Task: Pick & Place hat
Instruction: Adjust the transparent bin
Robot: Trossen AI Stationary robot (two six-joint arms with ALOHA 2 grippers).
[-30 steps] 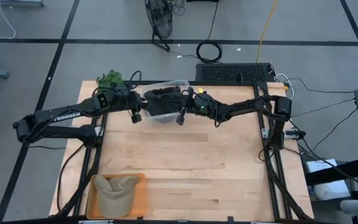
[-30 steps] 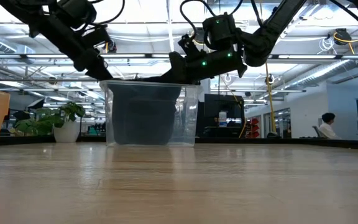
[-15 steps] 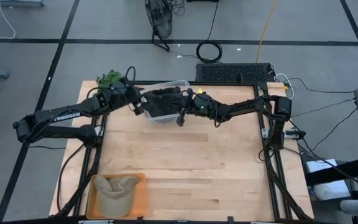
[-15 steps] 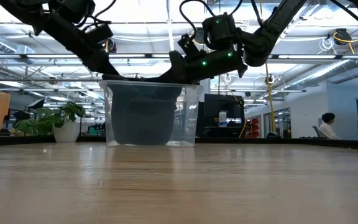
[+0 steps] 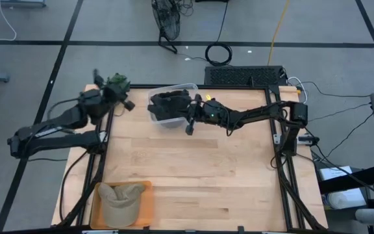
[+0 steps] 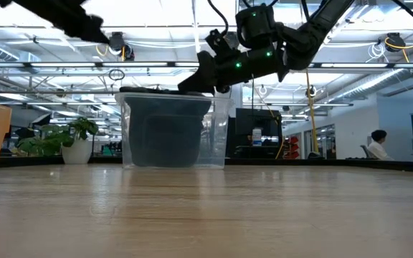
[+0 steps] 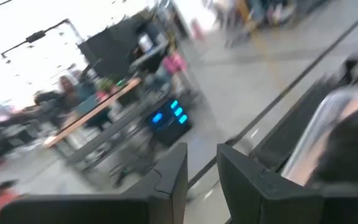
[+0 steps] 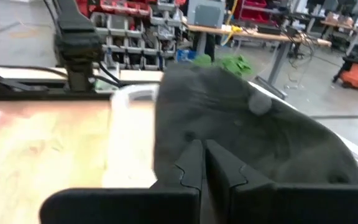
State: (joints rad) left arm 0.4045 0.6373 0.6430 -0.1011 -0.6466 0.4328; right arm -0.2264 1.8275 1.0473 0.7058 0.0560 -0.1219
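Note:
A dark grey hat (image 5: 167,104) sits in a clear plastic bin (image 5: 182,87) at the table's far middle. My right gripper (image 8: 202,146) reaches over the bin's right rim (image 6: 217,100) and is shut on the hat. My left gripper (image 7: 202,152) stands open and empty above the table's far left corner (image 5: 127,104), apart from the bin. A tan hat (image 5: 121,200) rests crown up on an orange tray (image 5: 145,208) at the near left. My right gripper pinches the dark hat's cloth at its near edge (image 8: 185,134) between its two fingers. The fingers come nearly level from the table's right side, over the bin's rim. The hat's crown, with its button (image 8: 260,102), bulges beyond the fingertips; the rest lies in the bin.
A green plant (image 5: 115,82) stands at the far left corner, close to my left gripper. The bare wooden table top (image 5: 200,175) stretches from the bin to the near edge. A person (image 6: 375,143) sits in the room behind.
My left gripper has drawn back from the bin's left rim toward the table's far left corner, rising and turning level. My right gripper has stayed shut on the dark hat over the bin.

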